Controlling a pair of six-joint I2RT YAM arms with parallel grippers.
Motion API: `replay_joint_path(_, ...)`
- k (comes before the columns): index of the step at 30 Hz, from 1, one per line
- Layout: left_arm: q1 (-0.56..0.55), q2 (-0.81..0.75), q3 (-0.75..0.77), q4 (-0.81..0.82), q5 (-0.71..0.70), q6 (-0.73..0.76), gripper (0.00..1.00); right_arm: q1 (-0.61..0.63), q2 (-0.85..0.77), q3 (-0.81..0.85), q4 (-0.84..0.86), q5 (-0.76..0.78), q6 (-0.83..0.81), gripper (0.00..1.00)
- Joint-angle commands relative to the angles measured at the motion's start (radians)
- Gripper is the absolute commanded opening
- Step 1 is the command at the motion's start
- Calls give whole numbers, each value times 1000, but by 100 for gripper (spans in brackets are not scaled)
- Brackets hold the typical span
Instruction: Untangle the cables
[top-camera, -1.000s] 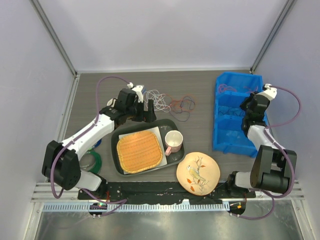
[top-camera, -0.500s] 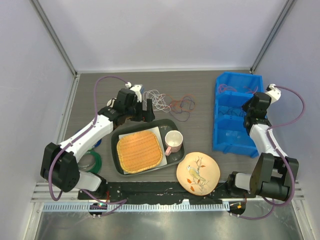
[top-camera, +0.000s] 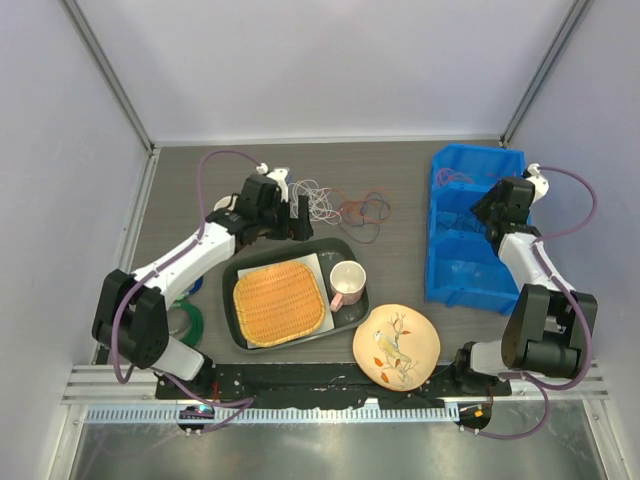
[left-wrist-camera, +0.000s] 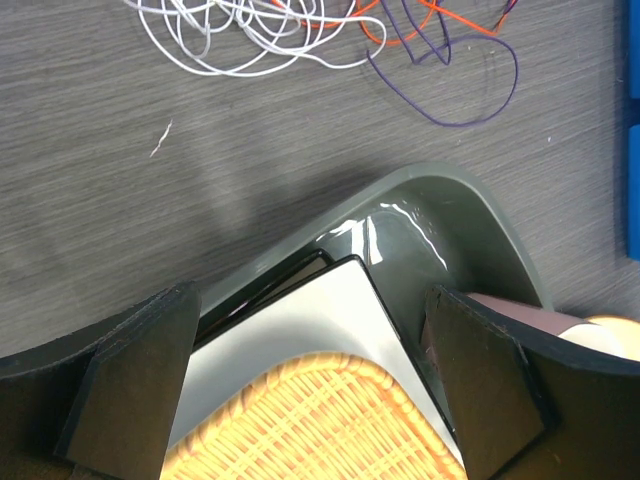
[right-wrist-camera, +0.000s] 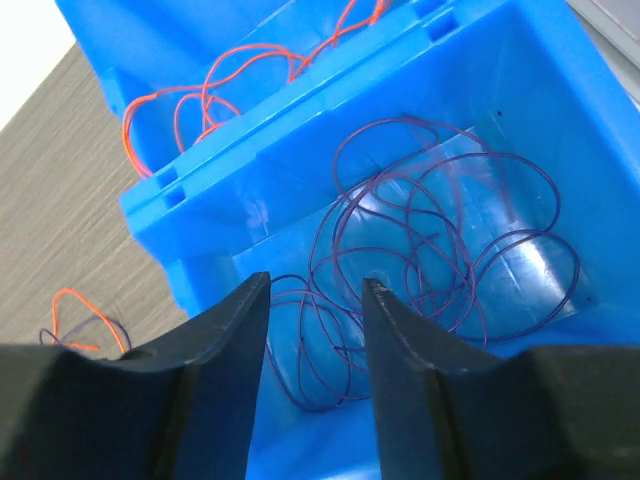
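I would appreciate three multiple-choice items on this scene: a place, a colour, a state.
1. The pink mug stands: A in the dark tray; B on a shelf; C on the floor.
2. The wire in the blue bin below the right gripper is: A white; B green; C purple.
3. The left gripper is: A shut on wire; B open, empty; C shut on mug.
Key: 1A, it sits inside the tray's rim; 2C, purple loops lie there; 3B, its fingers stand wide apart.
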Motion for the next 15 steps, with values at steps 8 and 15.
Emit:
replay_joint_path(8, 24, 170, 164, 97, 13, -20, 100, 321, -124, 102, -14, -17, -293, 72)
replay_joint_path(15, 50, 356, 355, 33, -123, -74, 100, 474, 126, 227, 51, -183, -412, 72)
